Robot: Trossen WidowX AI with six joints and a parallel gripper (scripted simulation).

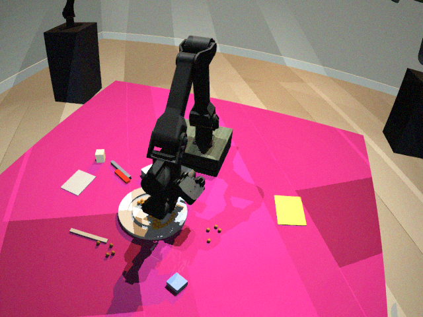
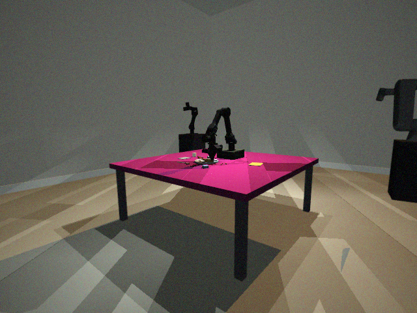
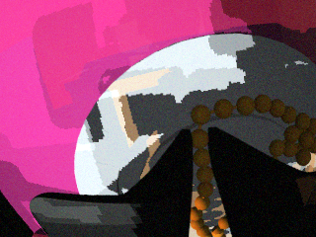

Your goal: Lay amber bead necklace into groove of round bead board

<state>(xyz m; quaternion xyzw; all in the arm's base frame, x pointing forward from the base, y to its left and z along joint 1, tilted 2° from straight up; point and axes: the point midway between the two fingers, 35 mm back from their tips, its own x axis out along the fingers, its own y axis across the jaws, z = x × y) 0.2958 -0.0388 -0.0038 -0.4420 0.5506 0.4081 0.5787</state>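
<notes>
The round bead board [image 1: 125, 221] [image 2: 199, 162] [image 3: 197, 48] lies on the pink table below the arm. The amber bead necklace [image 1: 156, 224] [image 3: 245, 105] lies on it bunched, with several beads clustered at the right in the wrist view and others near the board's back left in the top view. My gripper [image 1: 162, 217] [image 3: 198, 136] points down at the board and is shut on the necklace; a line of beads runs between its fingertips. The arm hides part of the necklace and groove in the top view.
Loose amber beads lie right of the board [image 1: 215, 226] and at its front left [image 1: 111, 245], near a wooden strip [image 1: 88, 235]. A blue block [image 1: 176, 282] is in front. A yellow sheet [image 1: 290, 210] is right. A red bar [image 1: 122, 176] and cream cube [image 1: 100, 156] are back left.
</notes>
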